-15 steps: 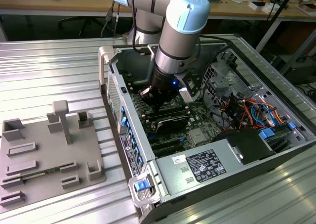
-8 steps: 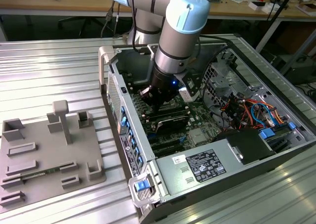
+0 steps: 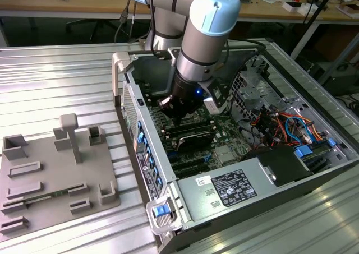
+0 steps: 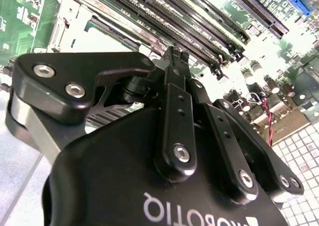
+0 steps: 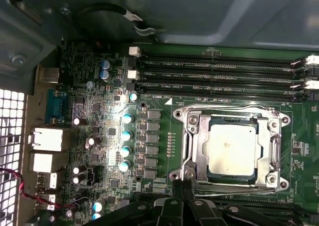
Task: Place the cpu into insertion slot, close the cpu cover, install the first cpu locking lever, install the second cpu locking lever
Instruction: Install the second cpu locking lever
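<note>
While the tool (image 5: 185, 188) hovers, the cpu (image 5: 232, 149) sits under the cpu cover (image 5: 198, 147).

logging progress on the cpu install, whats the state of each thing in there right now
cpu: seated flat in the insertion slot.
cpu cover: closed down over the cpu's edges, its cut-out leaving the chip's top bare.
hand: fingers shut together with nothing between them, held low over the motherboard beside the slot.
computer case: lying on its side, open.
</note>
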Robot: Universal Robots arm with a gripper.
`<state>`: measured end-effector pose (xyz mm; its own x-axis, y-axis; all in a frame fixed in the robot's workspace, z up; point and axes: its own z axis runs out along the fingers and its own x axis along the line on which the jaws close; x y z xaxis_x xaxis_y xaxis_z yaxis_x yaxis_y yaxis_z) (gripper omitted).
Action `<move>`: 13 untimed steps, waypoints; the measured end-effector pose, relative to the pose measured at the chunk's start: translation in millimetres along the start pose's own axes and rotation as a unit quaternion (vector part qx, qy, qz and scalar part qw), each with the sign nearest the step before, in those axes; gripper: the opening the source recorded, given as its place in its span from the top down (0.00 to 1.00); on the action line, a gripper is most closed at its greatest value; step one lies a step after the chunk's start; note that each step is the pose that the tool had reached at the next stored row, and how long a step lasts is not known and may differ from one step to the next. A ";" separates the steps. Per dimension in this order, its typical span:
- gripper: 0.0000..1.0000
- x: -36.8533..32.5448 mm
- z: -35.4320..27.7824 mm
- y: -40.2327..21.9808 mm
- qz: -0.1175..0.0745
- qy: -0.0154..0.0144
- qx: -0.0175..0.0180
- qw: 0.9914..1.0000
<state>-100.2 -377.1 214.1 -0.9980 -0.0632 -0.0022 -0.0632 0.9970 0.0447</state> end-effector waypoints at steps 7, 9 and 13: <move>0.89 0.1 1.2 -2.0 0.000 0.000 -0.002 1.000; 0.89 0.1 2.2 -2.1 0.000 0.000 -0.003 1.000; 0.89 0.0 4.0 -1.6 0.000 0.000 -0.006 1.000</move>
<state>-100.1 -378.5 210.1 -0.9980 -0.0633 -0.0030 -0.0633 0.9963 0.0573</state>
